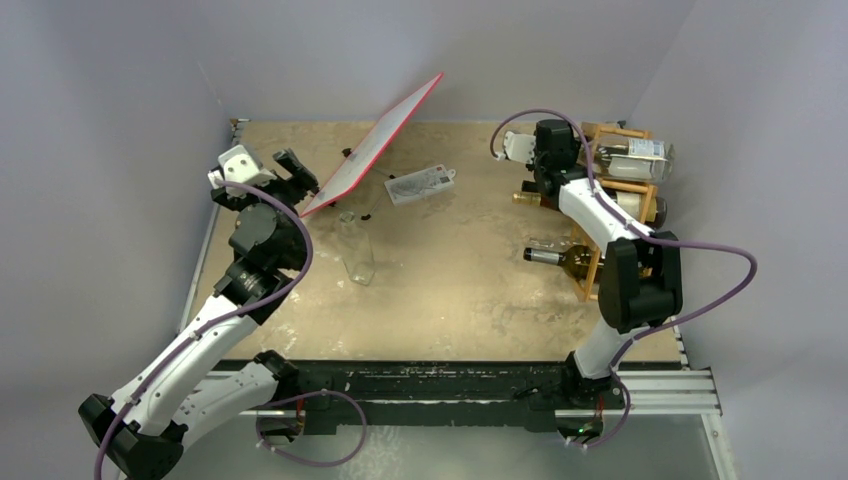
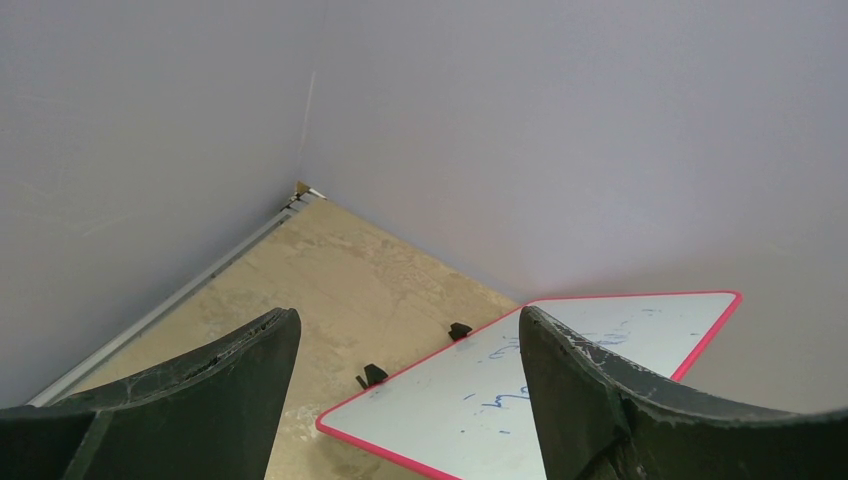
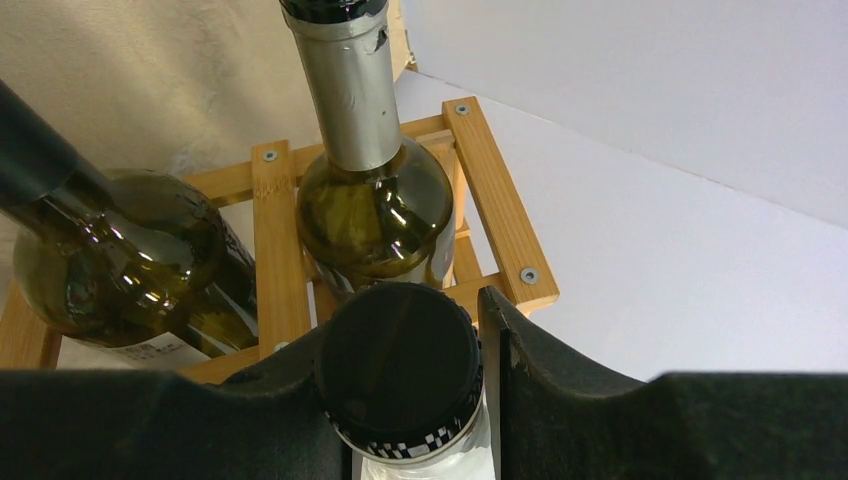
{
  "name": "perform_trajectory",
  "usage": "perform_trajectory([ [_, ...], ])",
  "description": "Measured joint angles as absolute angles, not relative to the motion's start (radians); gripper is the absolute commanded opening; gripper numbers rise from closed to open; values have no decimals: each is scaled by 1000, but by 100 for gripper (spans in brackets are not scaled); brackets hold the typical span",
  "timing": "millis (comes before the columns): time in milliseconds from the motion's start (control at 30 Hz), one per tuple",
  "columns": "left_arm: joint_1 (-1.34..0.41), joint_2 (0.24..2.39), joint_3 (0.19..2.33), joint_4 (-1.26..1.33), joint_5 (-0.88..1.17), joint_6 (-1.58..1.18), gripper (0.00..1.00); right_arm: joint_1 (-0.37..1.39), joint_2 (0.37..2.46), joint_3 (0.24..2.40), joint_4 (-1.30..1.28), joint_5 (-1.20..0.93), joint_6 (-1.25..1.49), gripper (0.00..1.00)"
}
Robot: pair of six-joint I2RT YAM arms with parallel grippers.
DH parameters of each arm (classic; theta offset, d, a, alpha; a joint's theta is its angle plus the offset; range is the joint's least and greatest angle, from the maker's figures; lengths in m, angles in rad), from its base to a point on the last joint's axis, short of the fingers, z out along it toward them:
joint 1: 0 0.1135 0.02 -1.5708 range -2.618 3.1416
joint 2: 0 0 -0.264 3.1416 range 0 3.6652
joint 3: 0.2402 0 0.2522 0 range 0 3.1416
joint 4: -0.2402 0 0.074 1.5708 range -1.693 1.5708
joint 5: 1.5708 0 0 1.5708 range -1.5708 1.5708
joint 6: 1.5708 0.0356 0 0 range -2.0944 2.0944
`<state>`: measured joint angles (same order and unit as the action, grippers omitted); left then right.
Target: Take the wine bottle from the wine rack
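The right gripper (image 3: 400, 330) is gripping the black screw cap of the wine bottle (image 3: 400, 375). One of its dark fingers (image 3: 545, 390) is pressing on each side of the cap, and no gap is showing between finger and cap. The bottle is a clear one with a chequered band just under the cap. It is lying in the top of the wine rack (image 3: 497, 195), with its neck pointing toward the arm. In the overhead view its pale, labelled body is resting across the rack's upper bars at the far right of the table (image 1: 450, 290), close to the right wall.

Two more bottles are sitting in the rack's lower cells, below the gripped cap. One is a green bottle (image 3: 372, 205) with a silver foil neck, and the other is a darker bottle (image 3: 125, 265) to its left. Both necks are sticking out toward the wrist camera.

The left gripper (image 2: 405, 320) is hovering over the far left part of the table, well apart from the rack. Its fingers are standing wide apart with nothing between them. Beyond them a red-edged white board (image 2: 450, 410) is standing tilted, with blue scribbles on its face. From above, a clear glass vessel (image 1: 357, 255) and a small white card (image 1: 420, 185) are sitting on the tabletop between the two arms.
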<state>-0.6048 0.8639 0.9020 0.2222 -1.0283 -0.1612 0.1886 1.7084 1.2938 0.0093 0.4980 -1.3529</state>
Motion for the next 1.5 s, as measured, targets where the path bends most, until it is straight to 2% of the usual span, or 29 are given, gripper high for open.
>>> perform_trajectory([
  [33,-605,864,901,222,-1028,-161,79,189,1708,1294,9,500,-1353,18],
  [267,-605,865,901,222,-1028,-162,79,189,1708,1304,3,502,-1345,0],
  [867,-605,868,901,222,-1026,-163,79,188,1617,1348,-23,506,-1264,0],
  [1500,-605,873,901,220,-1018,-164,80,221,1610,1463,-126,450,-1134,0],
])
